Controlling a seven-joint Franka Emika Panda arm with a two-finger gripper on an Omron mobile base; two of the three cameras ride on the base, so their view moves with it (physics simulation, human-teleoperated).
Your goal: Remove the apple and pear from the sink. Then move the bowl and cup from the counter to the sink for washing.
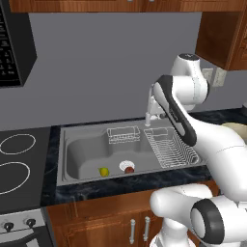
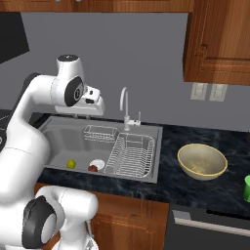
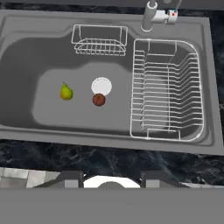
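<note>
The white arm is raised over the sink (image 3: 17, 65), its hand held high above the basin and looking down into it. In the hand view the two dark fingertips of the pincer (image 3: 111, 178) show at the bottom edge, set apart with a gap between them and nothing between the tips; they stand spread and hold nothing.

The pear (image 3: 66, 92) lies on the grey floor of the basin, at the left of centre in the hand view, its stem pointing toward the top of the frame. The apple (image 3: 99, 99) lies a little to its right, just beside the round white drain (image 3: 101, 85) and touching or nearly touching its lower edge. The two fruits are apart from each other.

A small wire basket (image 3: 100, 40) sits at the top of the basin, and a large wire rack (image 3: 166, 89) takes up the right part of the sink. The chrome faucet (image 2: 125, 105) rises behind the rack.

In the right base view the bowl (image 2: 202, 161) stands on the dark speckled surface (image 2: 168, 183) at centre right, well apart from the sink, and the green cup (image 2: 247, 188) sits at the right edge of the frame, cut off by it.
</note>
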